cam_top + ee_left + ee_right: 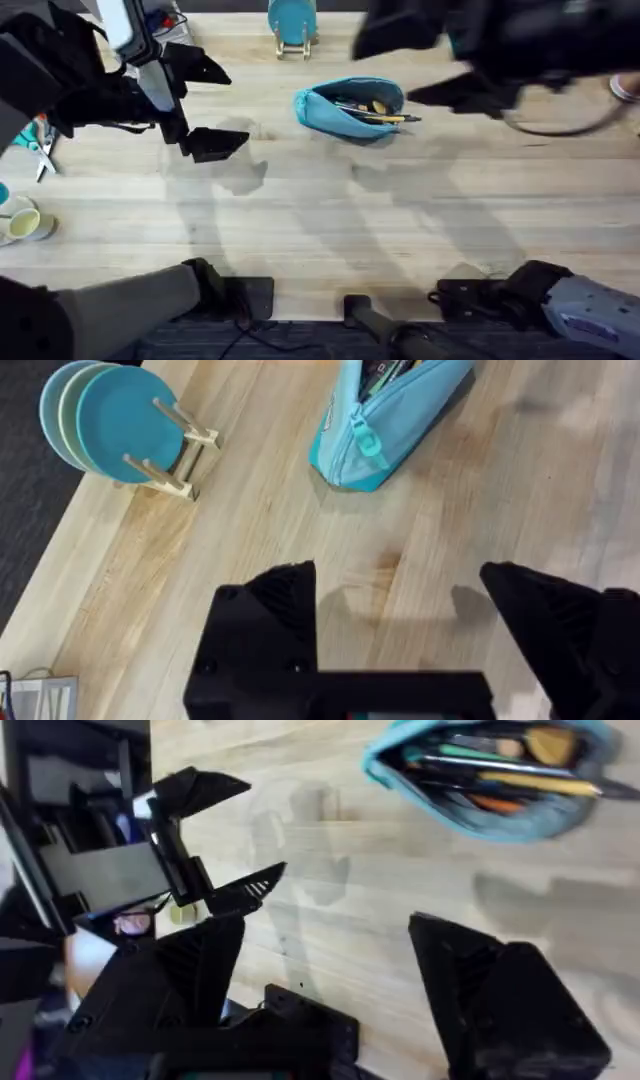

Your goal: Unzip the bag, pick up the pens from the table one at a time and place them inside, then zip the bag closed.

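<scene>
Bag near the desk's far edge, about midway along it, unzipped and gaping, with pens inside; a yellow one pokes out past its right end. Zipper pull at the end nearer the left arm.

Left to right: scissors and a cup by the left edge. Left gripper above bare wood left of the bag, fingers spread wide, nothing held. Teal plates on a wooden rack at the far edge, just behind the bag. Right gripper up close under the overhead camera, right of the bag, fingers wide apart, nothing between them.
</scene>
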Available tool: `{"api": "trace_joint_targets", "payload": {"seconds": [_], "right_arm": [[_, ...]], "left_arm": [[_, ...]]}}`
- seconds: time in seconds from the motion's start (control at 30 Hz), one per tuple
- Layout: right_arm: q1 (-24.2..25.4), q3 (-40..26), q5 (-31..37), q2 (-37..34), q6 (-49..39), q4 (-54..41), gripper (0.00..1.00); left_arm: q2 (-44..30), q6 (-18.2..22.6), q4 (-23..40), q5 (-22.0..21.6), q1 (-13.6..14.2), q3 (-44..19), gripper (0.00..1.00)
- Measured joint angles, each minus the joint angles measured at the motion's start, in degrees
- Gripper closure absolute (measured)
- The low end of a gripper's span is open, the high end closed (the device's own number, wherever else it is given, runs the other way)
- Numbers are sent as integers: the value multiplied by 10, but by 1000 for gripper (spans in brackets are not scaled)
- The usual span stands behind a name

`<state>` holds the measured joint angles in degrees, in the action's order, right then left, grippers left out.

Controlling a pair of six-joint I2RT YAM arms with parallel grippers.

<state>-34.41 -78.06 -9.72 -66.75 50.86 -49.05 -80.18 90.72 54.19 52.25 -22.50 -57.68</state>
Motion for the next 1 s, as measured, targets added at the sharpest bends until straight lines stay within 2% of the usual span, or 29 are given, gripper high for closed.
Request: {"api": "trace_joint_targets", "payload": {"seconds": [0.23,0.6,1.0], "right_arm": [[-65,0,25,-89,-20,98,17],[-83,0,29,-195,32,122,4],[-87,0,44,-238,53,163,5]], "left_arm": [[0,0,0,0,0,0,8],[0,0,0,0,0,0,8],[0,0,0,0,0,0,8]]}}
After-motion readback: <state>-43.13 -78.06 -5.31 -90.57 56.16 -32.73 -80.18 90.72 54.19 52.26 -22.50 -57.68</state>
